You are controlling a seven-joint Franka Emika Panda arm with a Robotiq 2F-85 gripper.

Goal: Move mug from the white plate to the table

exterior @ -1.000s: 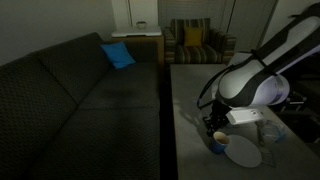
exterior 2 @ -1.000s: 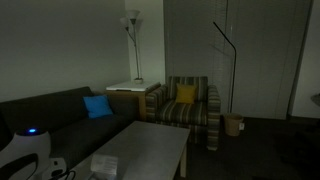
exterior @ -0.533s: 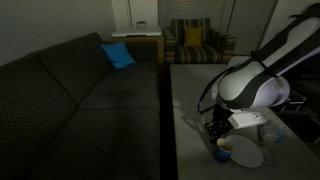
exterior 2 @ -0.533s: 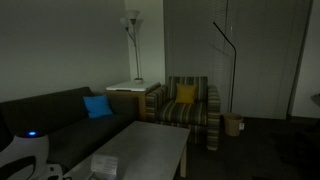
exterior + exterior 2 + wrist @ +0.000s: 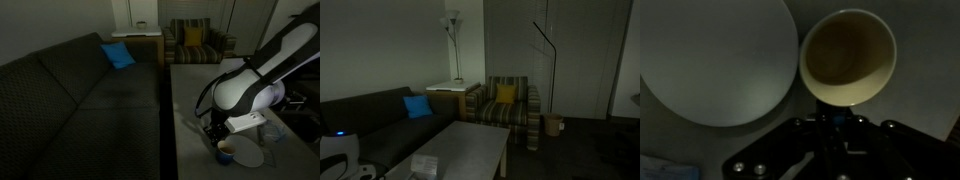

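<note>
Wrist view has the gripper (image 5: 833,112), fingers drawn close and seemingly pinching the near rim of the mug (image 5: 848,56), just beside the plate (image 5: 710,60) over the table (image 5: 190,95); set-down looks in hand, so next comes letting go, then lifting straight clear.

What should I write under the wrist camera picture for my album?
Looking straight down: the mug, tan inside, sits right beside the white plate.

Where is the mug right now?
In the wrist view the mug sits just right of the white plate, beside its rim, in the picture's upper right.
</note>
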